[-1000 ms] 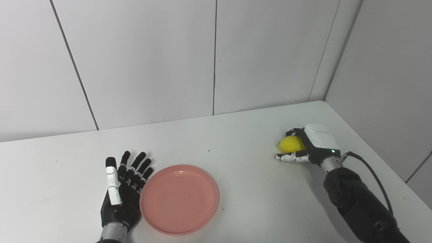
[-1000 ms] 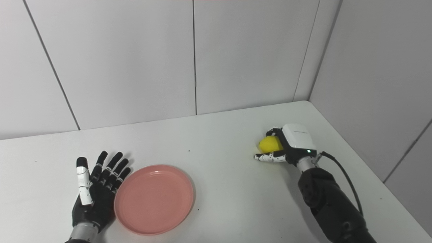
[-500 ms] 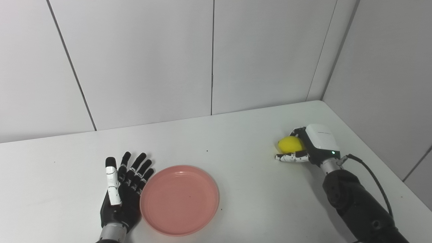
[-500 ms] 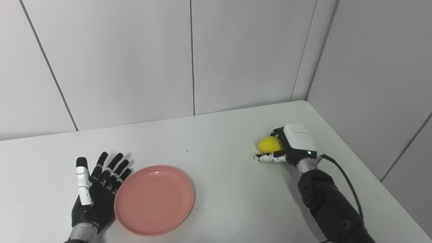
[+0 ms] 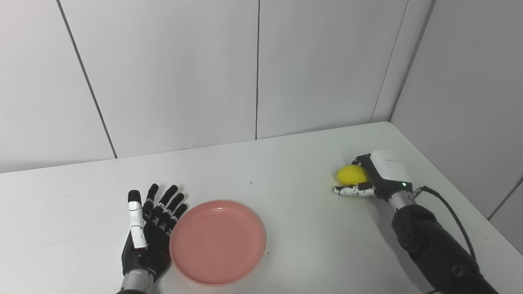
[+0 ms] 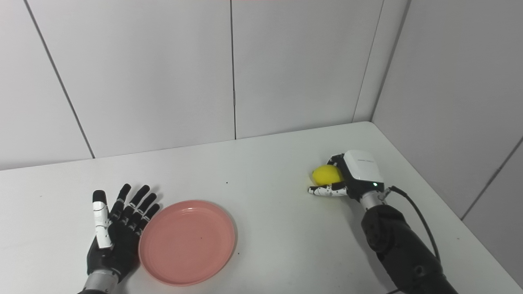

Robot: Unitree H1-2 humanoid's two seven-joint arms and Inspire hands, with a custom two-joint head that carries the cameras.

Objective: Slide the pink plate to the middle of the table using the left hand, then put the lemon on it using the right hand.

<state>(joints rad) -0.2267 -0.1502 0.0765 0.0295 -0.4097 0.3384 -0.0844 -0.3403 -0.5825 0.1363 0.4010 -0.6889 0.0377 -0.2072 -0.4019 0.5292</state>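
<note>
Right robot hand (image 5: 374,177): curled around the lemon (image 5: 350,174), low on the surface (image 5: 294,171), well right of the plate (image 5: 217,241).
Left robot hand (image 5: 149,228): fingers spread, empty, touching the plate's left rim.
Advice: firm up the grasp, lift clear, then carry to the plate's centre.

Lemon (image 5: 352,174) half behind fingers (image 5: 359,158)

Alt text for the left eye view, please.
The right hand is curled around a yellow lemon on the white table. The open left hand lies flat beside an empty round pink plate.
</note>
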